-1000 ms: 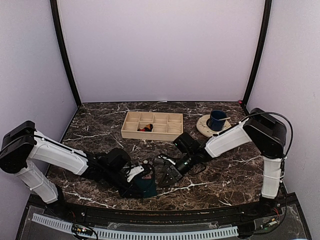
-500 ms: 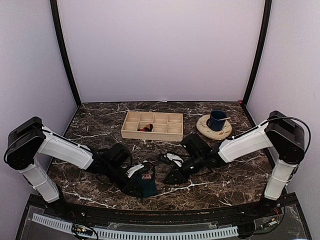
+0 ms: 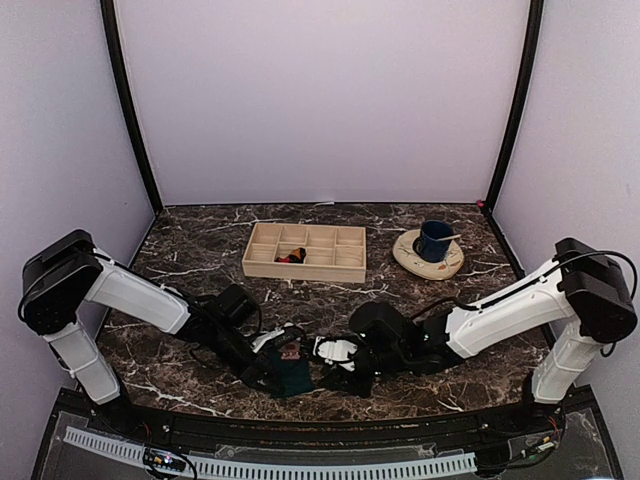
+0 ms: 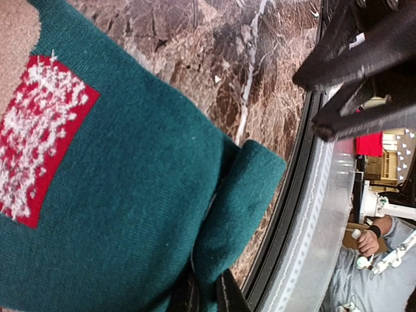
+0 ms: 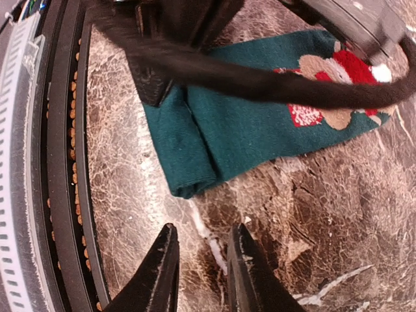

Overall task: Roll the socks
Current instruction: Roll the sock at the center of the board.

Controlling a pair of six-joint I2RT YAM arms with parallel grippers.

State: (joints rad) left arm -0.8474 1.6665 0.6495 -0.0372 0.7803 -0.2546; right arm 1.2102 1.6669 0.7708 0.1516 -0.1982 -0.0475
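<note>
**A:** One sock shows plainly, the teal-green sock. Where does it lie?

**B:** On the dark marble tabletop, close to the near edge, between the two arms. Its Santa figure faces up. The end away from the figure is doubled over into a thick fold.

**A:** Who has hold of it?

**B:** The left gripper. Its fingers are pinched almost together on the teal fabric at the folded end. The left wrist view shows cloth squeezed between them.

**A:** And the right gripper?

**B:** Just beside the fold, over bare marble and apart from the sock. Its fingers stand a narrow gap apart with nothing between them. Whether they touch the tabletop I cannot tell.

**A:** The second sock?

**B:** I can't say for sure. A small black and orange-red thing sits in the wooden compartment tray, in a near-row cell towards the left. It is too small to identify.

**A:** Anything further out?

**B:** A blue mug stands on a pale plate. They are to the right of the tray, towards the back, well apart from the sock.
</note>
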